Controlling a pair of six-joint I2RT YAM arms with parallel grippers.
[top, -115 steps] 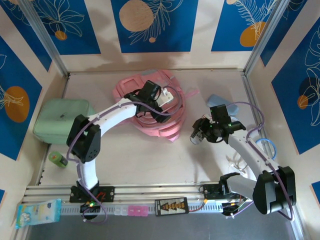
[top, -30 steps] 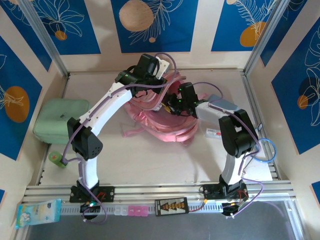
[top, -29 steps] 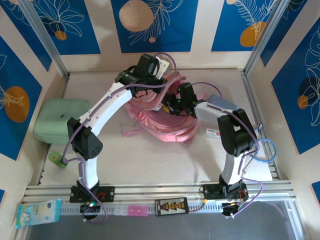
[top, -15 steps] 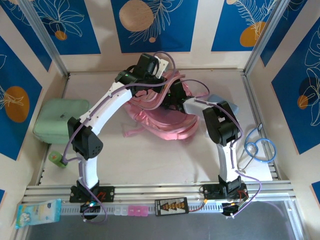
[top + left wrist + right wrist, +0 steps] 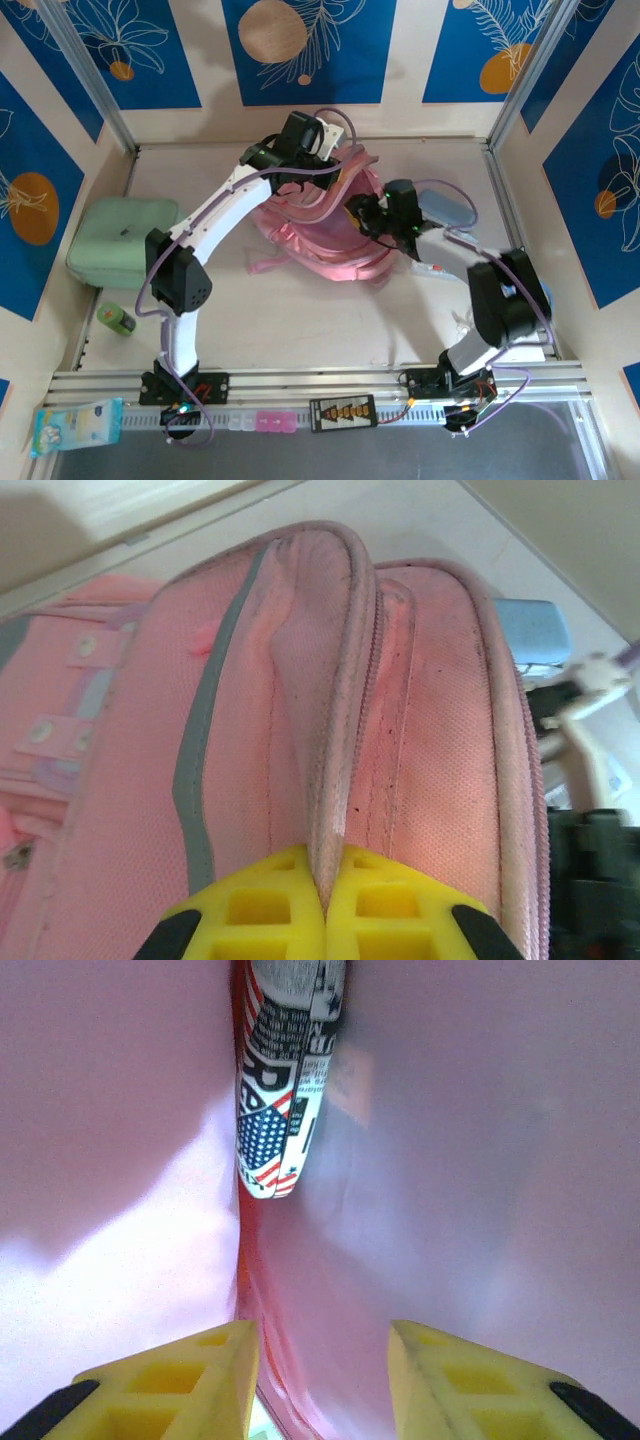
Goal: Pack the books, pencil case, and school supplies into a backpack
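The pink backpack lies at the table's far middle with its opening facing right. My left gripper is shut on the backpack's upper rim and holds it up. My right gripper is at the backpack's mouth and stands open inside the pink lining. The flag-print pack lies free ahead of the right gripper's fingers. The pale blue pencil case rests right of the backpack. A white card with a red mark lies near the right arm. The small green cylinder is at the left. The books are out of view.
The mint-green case sits at the left wall. The blue tissue pack lies beyond the front rail. Metal posts and patterned walls close in the table on three sides. White paper lies by the right arm's base.
The right gripper carried the flag-print pack from the right side into the backpack, let it go, and has drawn back a little. The left gripper rose, lifting the rim.
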